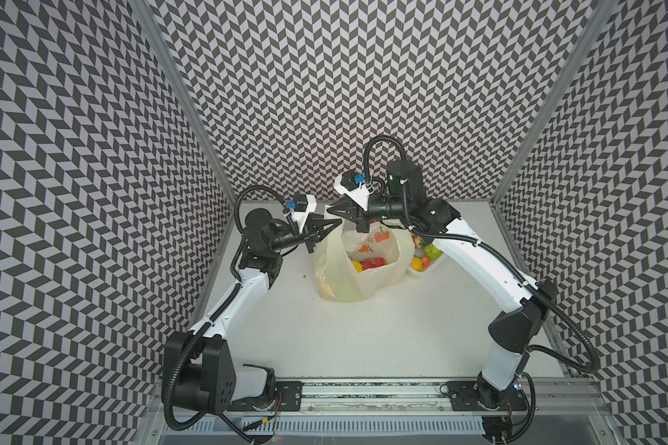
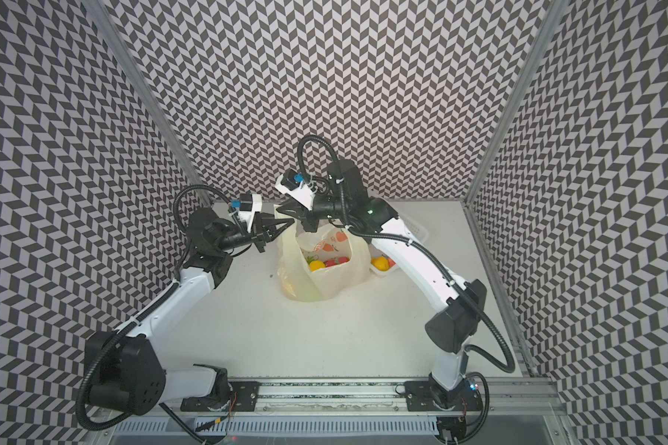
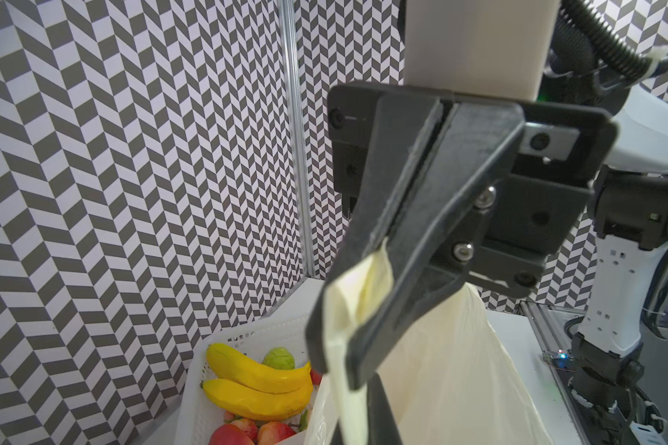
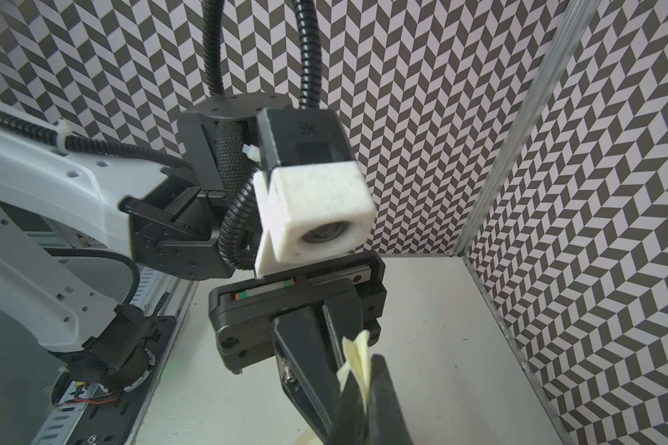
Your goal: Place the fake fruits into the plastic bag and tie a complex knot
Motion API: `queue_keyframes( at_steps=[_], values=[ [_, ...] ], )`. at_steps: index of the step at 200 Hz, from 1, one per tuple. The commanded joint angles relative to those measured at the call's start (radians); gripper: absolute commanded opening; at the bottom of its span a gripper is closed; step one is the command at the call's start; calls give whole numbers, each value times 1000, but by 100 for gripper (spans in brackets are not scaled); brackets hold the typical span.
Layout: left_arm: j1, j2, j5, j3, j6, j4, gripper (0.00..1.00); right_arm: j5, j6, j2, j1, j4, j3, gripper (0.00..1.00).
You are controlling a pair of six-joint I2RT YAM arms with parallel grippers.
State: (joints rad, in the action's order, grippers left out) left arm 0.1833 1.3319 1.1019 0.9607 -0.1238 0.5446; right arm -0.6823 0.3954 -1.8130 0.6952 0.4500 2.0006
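**Both hands are pinching at the top of the plastic bag (image 1: 340,285), at its 12 o'clock edge.**

In both top views the bag is standing open on the bench (image 1: 363,346), toward 12 o'clock from the bench's middle, with fake fruits (image 1: 371,263) lying inside. The right hand (image 1: 331,214), pointing in from 3 o'clock, is pressing its fingers together on a pale-yellow handle strip (image 3: 367,277). The left hand (image 1: 336,222), pointing in from 9 o'clock, is sitting almost tip to tip with it, fingers pressed together, and in the left wrist view the same strip is running down between them. Bananas (image 3: 259,385) and more fruit are lying in the white basket (image 3: 193,385) just beside the bag, at its 3 o'clock.
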Motion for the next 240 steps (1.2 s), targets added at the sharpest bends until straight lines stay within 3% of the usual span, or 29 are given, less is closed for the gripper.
queue_keyframes(
  at_steps=[1, 47, 86, 126, 158, 194, 240],
  values=[
    [16, 1, -11, -68, 19, -21, 7, 2, -11, 30, -3, -109, 22, 0],
    [24, 17, -16, -186, -14, 70, 12, 25, -18, 27, -3, -117, 38, 0],
    [24, 5, -14, -259, -68, 178, 0, 37, -44, 24, -10, -126, 51, 0],
    [24, -8, -12, -238, -68, 166, 0, 10, -58, 11, -18, -99, 81, 0],
    [21, 4, -12, -221, -80, 165, 0, 22, -79, 17, -30, -54, 137, 34],
    [0, 26, -21, -212, -116, 185, 0, 17, -167, 108, -104, -92, 112, 59],
    [-27, 41, -19, -208, -149, 213, 0, -54, -277, 347, -296, -265, -199, 82]
  ],
)
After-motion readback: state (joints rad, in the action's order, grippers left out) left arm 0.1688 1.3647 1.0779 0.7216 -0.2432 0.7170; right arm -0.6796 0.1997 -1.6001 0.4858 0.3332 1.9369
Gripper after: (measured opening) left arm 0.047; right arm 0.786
